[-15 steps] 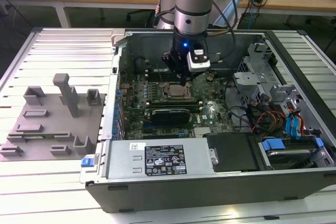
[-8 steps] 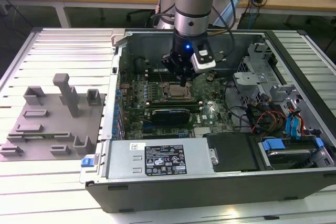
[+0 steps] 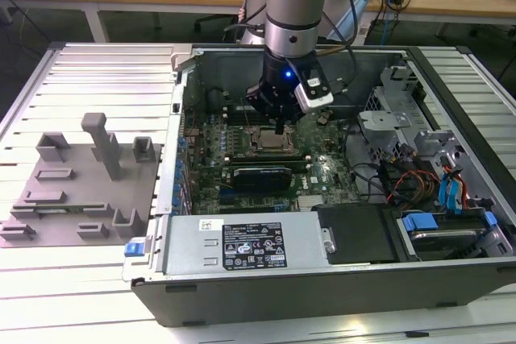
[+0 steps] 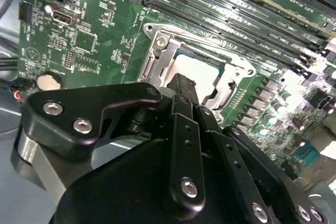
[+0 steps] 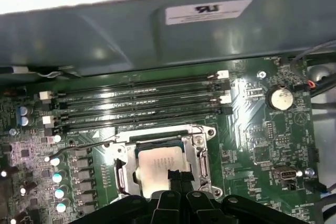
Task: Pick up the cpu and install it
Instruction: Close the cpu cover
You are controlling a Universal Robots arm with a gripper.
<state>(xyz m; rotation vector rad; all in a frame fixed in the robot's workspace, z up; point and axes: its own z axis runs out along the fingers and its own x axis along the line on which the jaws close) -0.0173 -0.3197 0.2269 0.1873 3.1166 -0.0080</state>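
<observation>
While the arm reaches down into the open computer case (image 3: pixel 363 288), the pincer (image 5: pixel 177 176) hangs right over the socket frame (image 5: pixel 202 148) on the green motherboard (image 5: pixel 252 129). Its 2 fingers are drawn narrow, close together, with nothing clamped between them. In the first wrist view their tips sit at the edge of the cpu (image 5: pixel 155 167), though I cannot tell whether they touch it. The cpu lies flat inside the socket frame, pale top up. 4 memory slots (image 5: pixel 142 103) run just beside the socket frame. In the exterior view, the grey fixture plate (image 3: pixel 72 191) lies on the bench (image 3: pixel 105 70), well apart from the socket frame, toward the exterior view's left.
</observation>
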